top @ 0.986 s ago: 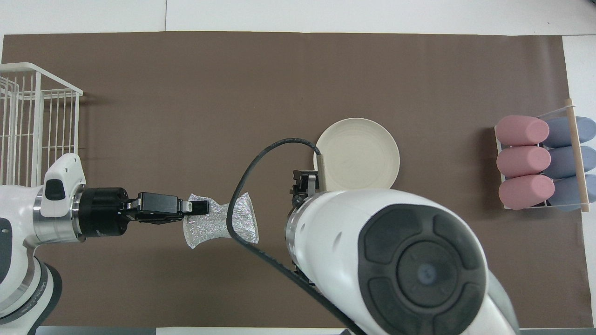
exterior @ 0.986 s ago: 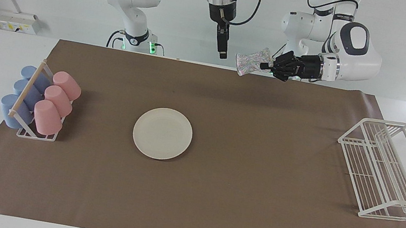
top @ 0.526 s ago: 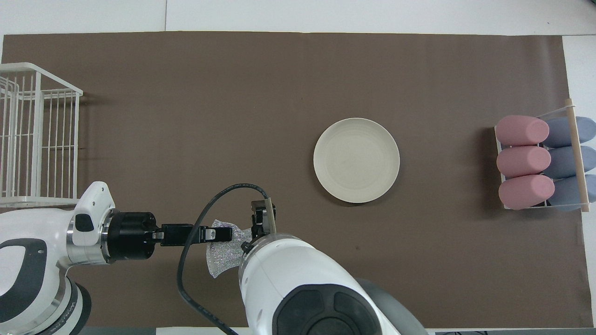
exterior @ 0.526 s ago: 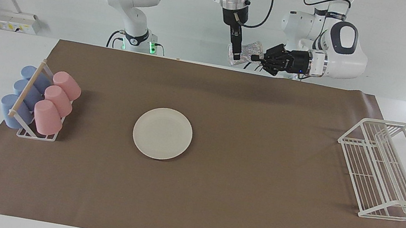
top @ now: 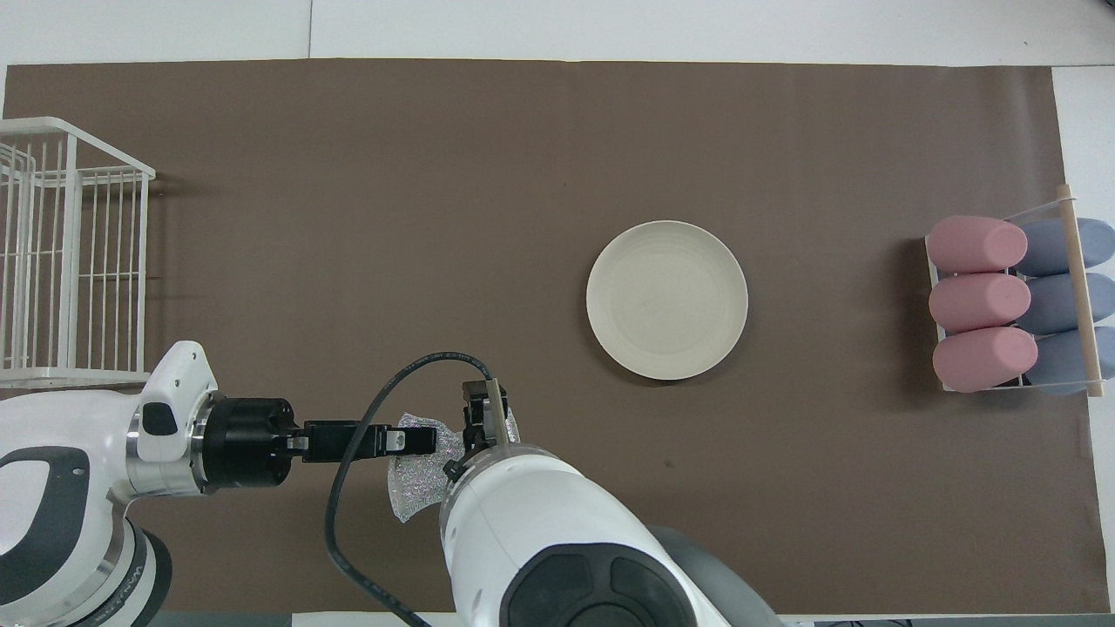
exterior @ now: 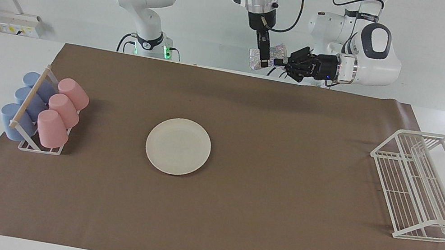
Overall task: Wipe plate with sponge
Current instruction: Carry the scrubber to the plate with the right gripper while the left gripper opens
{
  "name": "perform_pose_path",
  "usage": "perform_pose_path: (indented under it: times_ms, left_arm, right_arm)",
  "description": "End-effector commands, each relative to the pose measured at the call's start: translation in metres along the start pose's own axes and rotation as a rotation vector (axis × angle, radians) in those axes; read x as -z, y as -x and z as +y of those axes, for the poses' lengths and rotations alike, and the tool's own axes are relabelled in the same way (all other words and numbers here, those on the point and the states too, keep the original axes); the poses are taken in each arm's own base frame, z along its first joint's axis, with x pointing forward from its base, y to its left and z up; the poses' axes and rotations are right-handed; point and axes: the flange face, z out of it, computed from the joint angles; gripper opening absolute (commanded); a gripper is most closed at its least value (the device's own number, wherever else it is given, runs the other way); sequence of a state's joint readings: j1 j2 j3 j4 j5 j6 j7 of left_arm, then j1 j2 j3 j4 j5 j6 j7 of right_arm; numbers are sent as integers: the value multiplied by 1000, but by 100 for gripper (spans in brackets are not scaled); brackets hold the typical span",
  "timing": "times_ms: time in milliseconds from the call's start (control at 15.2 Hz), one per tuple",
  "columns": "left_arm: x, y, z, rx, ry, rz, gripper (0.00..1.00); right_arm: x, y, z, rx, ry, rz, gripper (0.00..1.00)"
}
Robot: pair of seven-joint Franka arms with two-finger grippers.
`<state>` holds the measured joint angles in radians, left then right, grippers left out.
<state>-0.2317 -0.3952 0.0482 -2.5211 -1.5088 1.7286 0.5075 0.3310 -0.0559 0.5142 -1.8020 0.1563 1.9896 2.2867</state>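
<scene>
The cream-white plate (exterior: 178, 146) (top: 666, 300) lies flat on the brown mat, with nothing on it. High above the mat's edge by the robots, my left gripper (exterior: 278, 62) (top: 427, 438) reaches sideways and is shut on the silvery sponge (exterior: 275, 52) (top: 411, 488). My right gripper (exterior: 264, 63) (top: 485, 422) hangs straight down from above. Its fingers stand open astride the sponge's free end. Both grippers are well apart from the plate, off toward the left arm's end of it.
A small rack (exterior: 43, 114) (top: 1010, 305) of pink and blue cups lying on their sides sits at the right arm's end of the mat (exterior: 260, 223). A white wire rack (exterior: 422, 187) (top: 61, 252) stands at the left arm's end.
The left gripper has carried the sponge toward the right arm. The right gripper has swung over from nearer the plate and now straddles the sponge.
</scene>
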Motion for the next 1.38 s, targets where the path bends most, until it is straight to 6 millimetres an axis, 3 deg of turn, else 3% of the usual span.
perform_pose_path:
  times_ms: [0, 263, 658, 723, 789, 1052, 1184, 1315]
  left_arm:
    - [3, 11, 1, -16, 35, -4, 0]
    - [3, 11, 0, -15, 33, -11, 0]
    - [3, 11, 1, -24, 13, -25, 0]
    - [0, 12, 3, -27, -5, -40, 43]
    - [0, 12, 3, -23, -19, -48, 99]
    - [2, 11, 5, 11, -21, -45, 100]
    - [4, 11, 3, 18, -51, -54, 100]
    - [6, 10, 2, 24, -82, -54, 100]
  right_arm:
    - [-2, -3, 8, 60, -12, 1, 40]
    - [-2, -4, 6, 80, -13, -1, 0]
    - [-3, -4, 6, 101, -6, 2, 0]
    - [-3, -4, 7, 107, 0, 7, 0]
    - [-2, -5, 7, 106, 4, 11, 0]
    - [-4, -14, 2, 120, 5, 23, 0]
    - [-8, -44, -27, 145, -5, 30, 0]
    - [-40, -80, -63, 205, -16, 21, 0]
